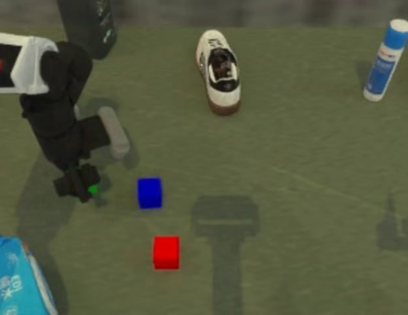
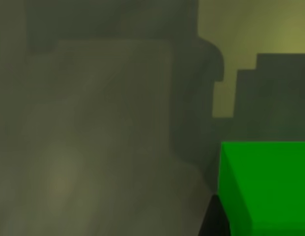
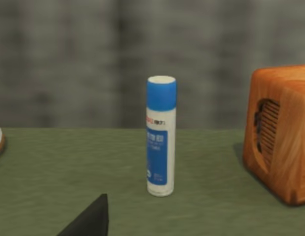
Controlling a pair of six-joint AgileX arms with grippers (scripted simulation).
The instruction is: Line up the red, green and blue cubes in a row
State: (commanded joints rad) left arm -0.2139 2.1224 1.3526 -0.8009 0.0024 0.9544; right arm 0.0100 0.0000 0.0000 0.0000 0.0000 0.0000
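Green cube (image 1: 93, 189) within left jaws (image 1: 85, 187); matte blue cube (image 1: 150, 193) beside.

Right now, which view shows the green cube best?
The left wrist view: the green cube fills its corner, close up. The top view shows only a green sliver under the left gripper, left of the blue cube. The right wrist view shows none of it.

Table (image 1: 309, 197): dull olive cover, cloth-like, faintly mottled, no sheen. Red cube (image 1: 166, 252), blue cube (image 1: 150, 193) and green cube (image 2: 265, 187): plain, smooth, matt faces. Shoe (image 1: 220, 72): white upper, looked like leather, brown rubbery sole. Spray can (image 3: 160, 135): smooth, slightly glossy white body, blue plastic-looking cap, printed label. Box (image 3: 280, 130): polished wood, visible grain. Left arm (image 1: 59, 111): matt black casing. Blue packet (image 1: 20, 282): glossy printed wrapper.
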